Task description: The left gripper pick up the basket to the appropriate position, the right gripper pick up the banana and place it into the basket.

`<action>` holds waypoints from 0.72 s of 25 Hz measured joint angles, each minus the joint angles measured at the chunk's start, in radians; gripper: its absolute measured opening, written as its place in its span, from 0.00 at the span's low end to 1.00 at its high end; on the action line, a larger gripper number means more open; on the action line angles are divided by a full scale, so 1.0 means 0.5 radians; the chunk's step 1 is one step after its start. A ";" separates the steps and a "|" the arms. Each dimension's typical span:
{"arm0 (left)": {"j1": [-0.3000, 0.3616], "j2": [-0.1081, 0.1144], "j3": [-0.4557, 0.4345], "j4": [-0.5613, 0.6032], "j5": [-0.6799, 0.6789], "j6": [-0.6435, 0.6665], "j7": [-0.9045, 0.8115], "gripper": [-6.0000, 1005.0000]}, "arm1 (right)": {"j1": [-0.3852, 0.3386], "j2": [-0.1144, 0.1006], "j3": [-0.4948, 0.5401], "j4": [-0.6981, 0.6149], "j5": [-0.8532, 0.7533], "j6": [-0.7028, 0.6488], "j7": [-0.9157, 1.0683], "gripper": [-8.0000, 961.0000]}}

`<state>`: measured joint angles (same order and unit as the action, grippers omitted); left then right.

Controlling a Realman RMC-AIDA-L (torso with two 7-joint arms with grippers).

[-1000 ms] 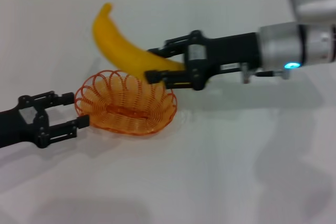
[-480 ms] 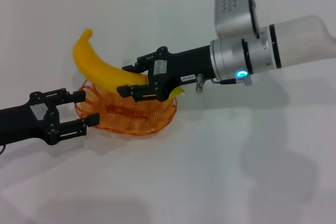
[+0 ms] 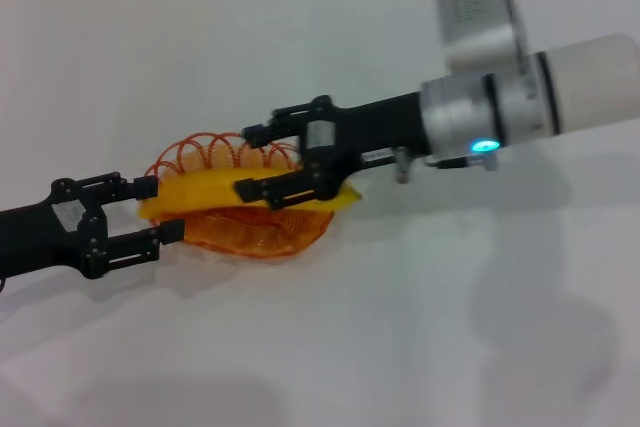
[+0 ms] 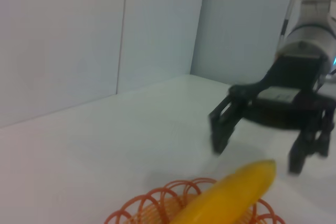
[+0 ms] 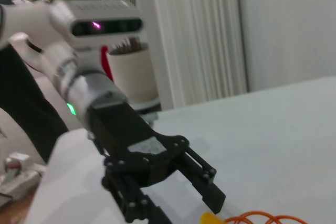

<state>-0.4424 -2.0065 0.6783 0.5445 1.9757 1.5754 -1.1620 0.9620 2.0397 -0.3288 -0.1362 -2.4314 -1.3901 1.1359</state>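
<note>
- The banana [image 3: 195, 194] is smooth, bright yellow and curved; it lies lengthwise across the basket [image 3: 205, 152], both ends reaching past the rim.
- The basket, a shallow oval of orange wire loops, sits on the white table [image 3: 420, 317].
- The right gripper [image 3: 243, 160] hangs over the banana, fingers spread, one either side of it.
- The left gripper [image 3: 160, 210] sits just beside the basket's left end, fingers apart and gripping nothing.

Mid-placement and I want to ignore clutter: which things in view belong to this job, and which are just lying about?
Job:
- banana, lying across the basket
- right end effector, open over the banana
- left end effector, open beside the basket

Not the job:
- table
- potted plant, in the background of the right wrist view
</note>
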 joint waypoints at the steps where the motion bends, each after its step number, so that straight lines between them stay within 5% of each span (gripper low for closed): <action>1: 0.000 0.001 0.001 0.000 0.001 0.000 -0.001 0.71 | -0.038 -0.002 0.003 -0.077 0.003 -0.087 0.018 0.73; 10: 0.015 0.009 0.000 0.002 0.001 0.001 0.011 0.71 | -0.606 -0.015 0.017 -0.634 0.145 -0.418 0.052 0.76; 18: 0.067 0.030 -0.001 0.001 0.005 -0.003 0.089 0.71 | -0.781 -0.007 0.021 -0.592 0.170 -0.513 -0.316 0.76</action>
<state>-0.4088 -1.9913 0.6779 0.5450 1.9783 1.5739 -1.1173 0.5716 2.0362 -0.3184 -0.4325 -2.3463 -1.6466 0.9778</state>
